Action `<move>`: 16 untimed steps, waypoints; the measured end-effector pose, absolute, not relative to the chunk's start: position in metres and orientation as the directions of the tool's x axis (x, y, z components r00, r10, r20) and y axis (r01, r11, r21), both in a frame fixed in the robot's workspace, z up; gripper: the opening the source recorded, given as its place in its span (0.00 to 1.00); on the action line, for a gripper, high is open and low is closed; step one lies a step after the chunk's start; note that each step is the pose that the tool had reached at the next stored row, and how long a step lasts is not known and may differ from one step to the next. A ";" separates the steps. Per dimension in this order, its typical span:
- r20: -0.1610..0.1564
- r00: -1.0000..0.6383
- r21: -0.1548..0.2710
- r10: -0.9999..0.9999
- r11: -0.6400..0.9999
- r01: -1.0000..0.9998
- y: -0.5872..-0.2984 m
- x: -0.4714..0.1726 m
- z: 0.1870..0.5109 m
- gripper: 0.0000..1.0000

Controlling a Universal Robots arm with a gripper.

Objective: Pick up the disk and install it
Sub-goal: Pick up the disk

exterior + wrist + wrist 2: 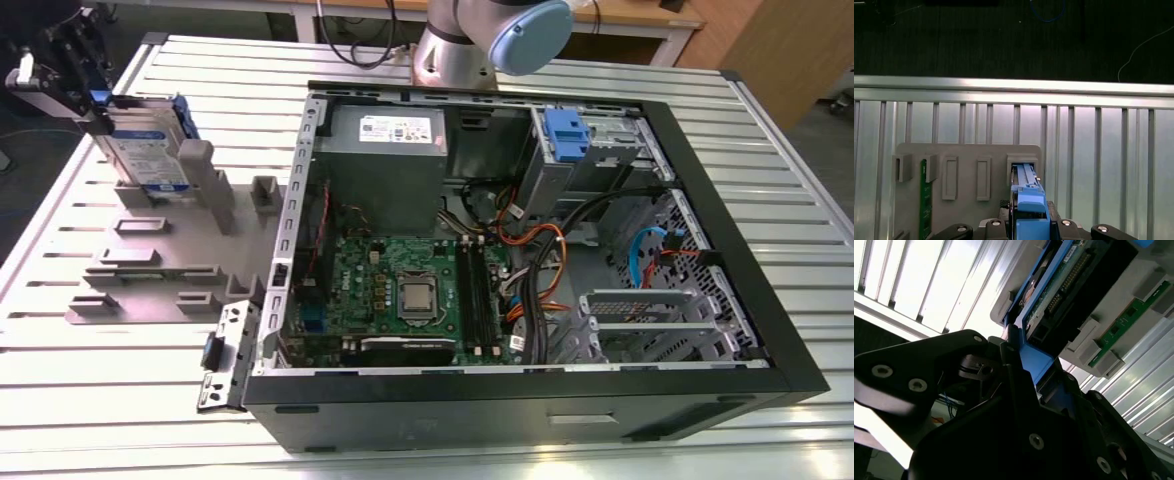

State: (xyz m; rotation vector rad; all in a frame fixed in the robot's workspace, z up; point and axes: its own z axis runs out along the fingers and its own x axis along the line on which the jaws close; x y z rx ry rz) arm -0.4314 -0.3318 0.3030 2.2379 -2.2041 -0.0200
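At the desk's far corner on the exterior view's left, the hand (91, 98) is closed on the top end of the disk (138, 150). In the second wrist view its black fingers (1006, 352) pinch the blue carrier frame (1036, 360) from both sides. The disk stands on edge with its lower end in a slot of the grey fixture (147, 270), well apart from the drive bay (594, 150).

Risks (judgement only):
- The grip is on the plastic frame, not the metal body. The frame looks thin; it could bow or slide in the pinch if the drive binds.
- The slot walls sit close round the disk's end, so any tilt could jam it or drag the fixture across the desk (134, 430). Cannot tell whether the fixture is fastened down.
- The bare circuit board (1051, 295) faces the fixture wall; scraping is possible.
- Loose orange and black cables (534, 240) lie inside the open computer case (534, 410) just beside the bay and could snag.

Materials:
- Disk: flat silver rectangle of smooth metal with a glossy label.
- Carrier: moulded blue plastic.
- Fixture: matt grey and blocky, with rectangular pockets; one holds a green memory stick (924, 200).
- Desk: ribbed, bright metal slats.
- Case: black sheet metal with hard edges.
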 end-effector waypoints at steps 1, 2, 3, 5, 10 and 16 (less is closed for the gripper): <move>-0.009 0.015 0.009 -1.000 -0.015 -1.000 -0.332 -0.431 0.304 0.36; -0.009 0.015 0.009 -1.000 -0.015 -1.000 -0.332 -0.431 0.304 0.36; -0.009 0.015 0.009 -1.000 -0.015 -1.000 -0.332 -0.431 0.305 0.36; -0.009 0.015 0.009 -1.000 -0.015 -1.000 -0.332 -0.431 0.306 0.36; -0.009 0.015 0.009 -1.000 -0.015 -1.000 -0.332 -0.431 0.310 0.36; -0.009 0.015 0.009 -1.000 -0.015 -1.000 -0.332 -0.431 0.315 0.36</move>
